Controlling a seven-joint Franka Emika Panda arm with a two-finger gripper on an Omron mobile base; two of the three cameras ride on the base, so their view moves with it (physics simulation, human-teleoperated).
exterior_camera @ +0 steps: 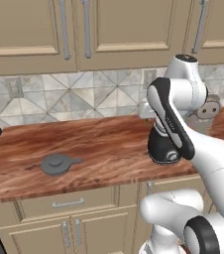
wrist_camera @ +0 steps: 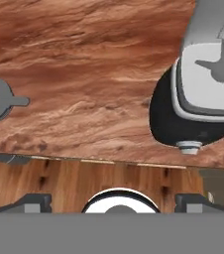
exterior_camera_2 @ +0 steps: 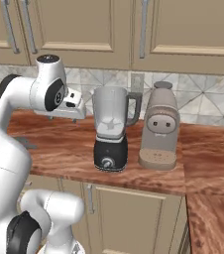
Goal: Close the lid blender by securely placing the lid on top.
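Near the counter's (exterior_camera: pixel 109 134) front edge the lid (exterior_camera: pixel 58 163) lies flat, well left of the open-topped blender (exterior_camera_2: pixel 111 130). Our gripper (wrist_camera: pixel 112 201) hangs wide and empty; we should descend squarely over the knob before pinching.

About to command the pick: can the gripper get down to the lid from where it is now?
Probably yes. The lid lies flat on bare counter, well apart from the blender, with nothing beside or over it. The gripper is open, looking down on the counter, so it would need to shift sideways first.
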